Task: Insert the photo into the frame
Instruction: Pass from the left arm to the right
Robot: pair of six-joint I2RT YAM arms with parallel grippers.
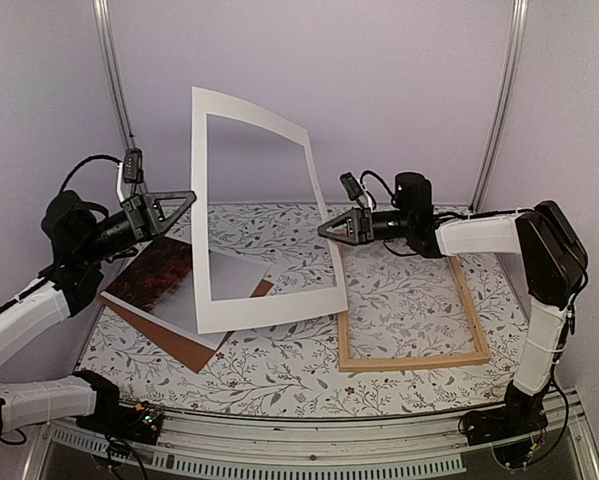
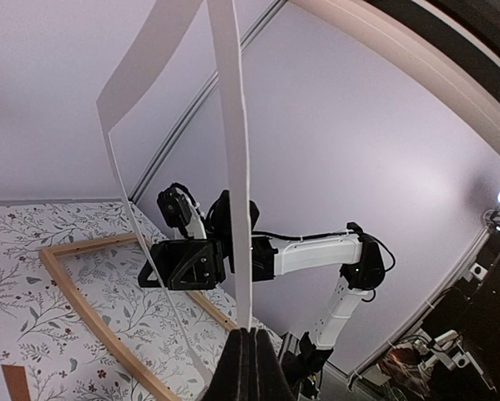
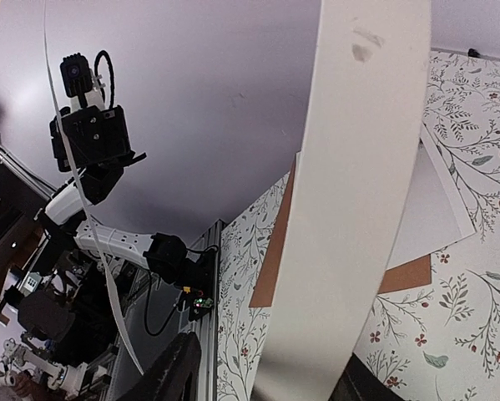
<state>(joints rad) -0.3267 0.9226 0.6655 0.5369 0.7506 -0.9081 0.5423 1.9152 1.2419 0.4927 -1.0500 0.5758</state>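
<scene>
The photo [image 1: 164,272] lies flat at the table's left, dark reddish end to the left, on a brown backing board [image 1: 194,350]. Empty on the right lies the light wooden frame [image 1: 414,362], also seen in the left wrist view [image 2: 83,301]. A white mat border [image 1: 264,215] stands nearly upright between the arms. My left gripper [image 1: 189,200] is shut on its left strip [image 2: 241,209]. My right gripper [image 1: 324,228] straddles the mat's right strip [image 3: 350,209], with a gap showing beside one finger [image 3: 170,368].
The floral-patterned table [image 1: 279,370] ends at a metal rail [image 1: 279,440] along the near edge. Purple walls with two upright metal posts [image 1: 114,80] close in the back. The mat's lower edge hangs in the air.
</scene>
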